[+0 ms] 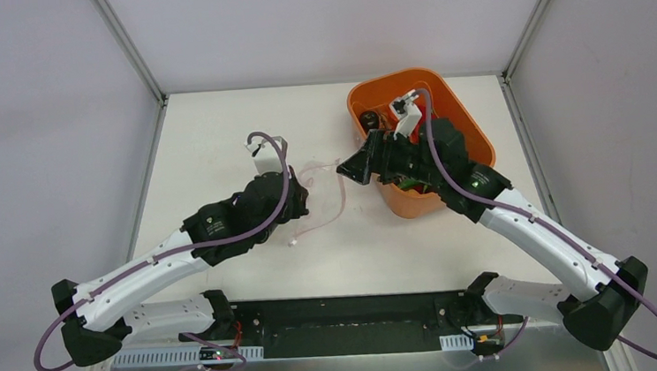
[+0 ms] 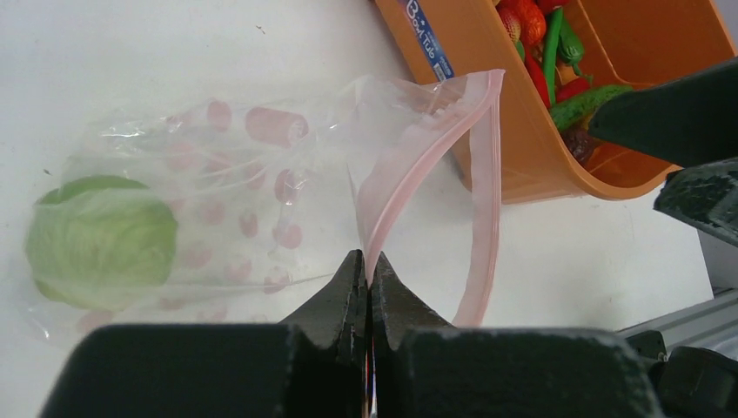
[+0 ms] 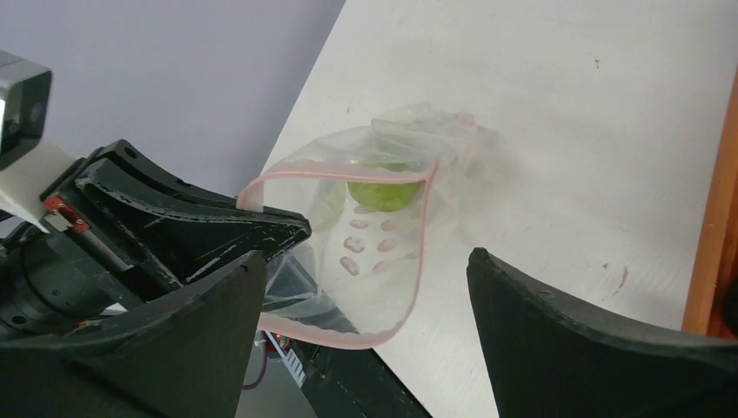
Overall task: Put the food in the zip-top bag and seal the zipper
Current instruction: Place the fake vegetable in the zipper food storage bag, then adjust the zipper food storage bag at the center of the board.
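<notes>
From above, a clear crinkly zip-top bag (image 1: 320,199) hangs above the white table (image 1: 215,141) beside an orange plastic tub (image 1: 471,125); the left wrist view shows the left gripper (image 2: 367,261) pinched shut on the pink zipper strip (image 2: 488,200), with light green toy food (image 2: 100,231) inside the bag; the right wrist view shows the right gripper (image 3: 365,259) gaping wide, empty, before the bag's open mouth.

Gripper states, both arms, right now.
Left gripper: closed, pinching the zip-top bag at its zipper.
Right gripper: open, holding nothing.
</notes>
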`<state>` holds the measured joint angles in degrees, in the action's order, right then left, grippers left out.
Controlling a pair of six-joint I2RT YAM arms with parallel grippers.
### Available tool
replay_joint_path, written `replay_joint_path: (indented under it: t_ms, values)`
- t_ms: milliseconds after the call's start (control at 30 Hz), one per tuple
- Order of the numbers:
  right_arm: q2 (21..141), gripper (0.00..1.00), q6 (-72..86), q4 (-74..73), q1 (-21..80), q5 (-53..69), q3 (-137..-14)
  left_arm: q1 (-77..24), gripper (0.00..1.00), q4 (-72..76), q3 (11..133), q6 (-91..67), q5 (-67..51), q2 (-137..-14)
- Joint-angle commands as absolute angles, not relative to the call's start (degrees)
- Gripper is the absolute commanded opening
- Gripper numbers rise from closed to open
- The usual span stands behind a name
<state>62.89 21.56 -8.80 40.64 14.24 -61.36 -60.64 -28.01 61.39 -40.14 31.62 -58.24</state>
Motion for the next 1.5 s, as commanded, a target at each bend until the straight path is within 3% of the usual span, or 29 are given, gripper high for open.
replay_joint_path:
  t_ms: [0,133,333,500,600,733,867,1033,1467]
  values:
    - [62.2,0.87,22.0,-11.6,40.8,11.7,-59.7,-60.2,0.00,-28.2,61.0,-41.9,34.3,-56.6]
    - [62.1,0.83,22.7,-10.5,40.8,16.8,-57.3,-60.2,0.00,-28.0,60.7,-42.3,35.1,-56.6]
    - [66.8,0.58,22.9,-11.7,40.8,19.5,-57.2,-60.2,0.00,-28.3,61.2,-41.9,35.1,-56.8]
    - [70.7,0.48,23.2,-10.0,40.9,24.0,-58.1,-60.2,0.00,-29.4,61.2,-42.0,35.3,-57.1]
    - [71.5,0.37,23.3,-9.0,40.9,23.2,-58.1,-60.2,0.00,-29.7,61.3,-41.9,35.4,-57.1]
    - [72.6,0.14,23.0,-8.7,40.9,23.0,-58.7,-60.1,0.00,-31.0,62.0,-41.0,35.7,-57.6]
    - [73.5,0.00,23.4,-8.2,40.9,23.1,-58.8,-60.1,0.07,-35.2,63.9,-39.6,37.0,-59.0]
    - [73.4,0.00,24.6,-6.9,40.9,22.3,-58.5,-60.1,0.22,-39.1,66.8,-38.2,36.3,-60.9]
    - [73.8,0.00,25.0,-7.2,40.8,20.3,-58.8,-60.1,0.37,-41.8,70.7,-36.6,32.8,-63.3]
